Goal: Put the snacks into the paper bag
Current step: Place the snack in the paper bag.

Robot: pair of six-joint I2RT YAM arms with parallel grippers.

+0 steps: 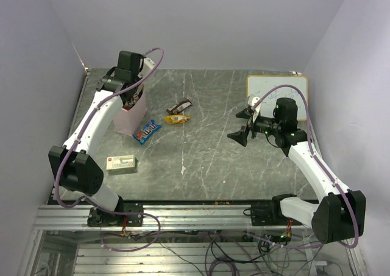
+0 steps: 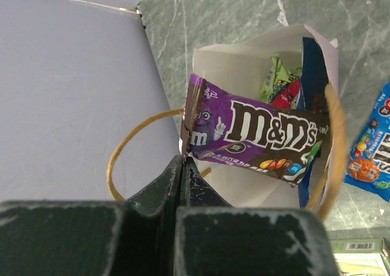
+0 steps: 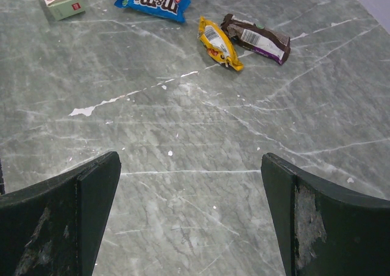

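Paper bag (image 1: 130,120) stands upright at the far left of the counter (image 1: 213,160), close to the left wall, with its mouth open upward. The left end effector (image 2: 183,161) hangs directly above that mouth. Its fingers are pressed together, pinching the left edge of a purple M&M's packet (image 2: 256,139). The packet lies crosswise over the opening, between the bag's tan cord handles (image 2: 122,157). Inside the bag, a green packet (image 2: 277,75), a red packet (image 2: 287,96) and a dark blue packet (image 2: 314,60) stand toward one end.

A pale beige box (image 1: 120,163) lies on the counter, nearer the arm bases than the bag. A blue M&M's packet (image 1: 147,131) lies flat just beside the bag's right side. Further right, near the counter's middle, a yellow packet (image 1: 177,119) and a brown packet (image 1: 180,108) lie just beside each other, with the brown one farther from the bases.

The right end effector (image 1: 241,125) hovers above bare counter right of centre, its fingers spread wide and holding nothing. A yellow-framed whiteboard (image 1: 277,90) lies flat in the far right corner, behind it.
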